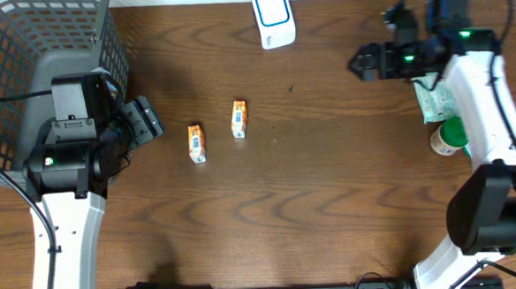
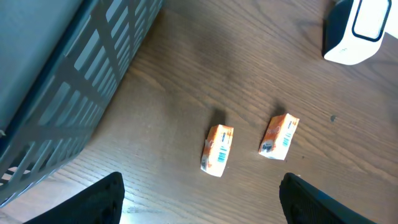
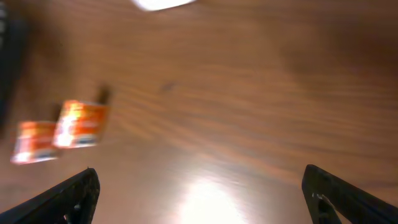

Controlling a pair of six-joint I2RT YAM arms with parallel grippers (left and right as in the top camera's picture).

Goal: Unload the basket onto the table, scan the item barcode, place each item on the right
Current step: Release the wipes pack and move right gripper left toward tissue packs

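Note:
Two small orange and white boxes lie on the brown table, one (image 1: 196, 143) to the left and one (image 1: 238, 119) a little farther back; the left wrist view shows them as the nearer box (image 2: 217, 150) and the box to its right (image 2: 279, 137), and they appear blurred in the right wrist view (image 3: 81, 124). A white barcode scanner (image 1: 273, 18) stands at the back edge, also in the left wrist view (image 2: 354, 31). My left gripper (image 1: 146, 119) is open beside the basket, left of the boxes. My right gripper (image 1: 364, 64) is open and empty at the right.
A grey mesh basket (image 1: 32, 50) fills the back left corner. A green-capped bottle (image 1: 450, 137) and a pale green packet (image 1: 434, 102) lie at the right edge under my right arm.

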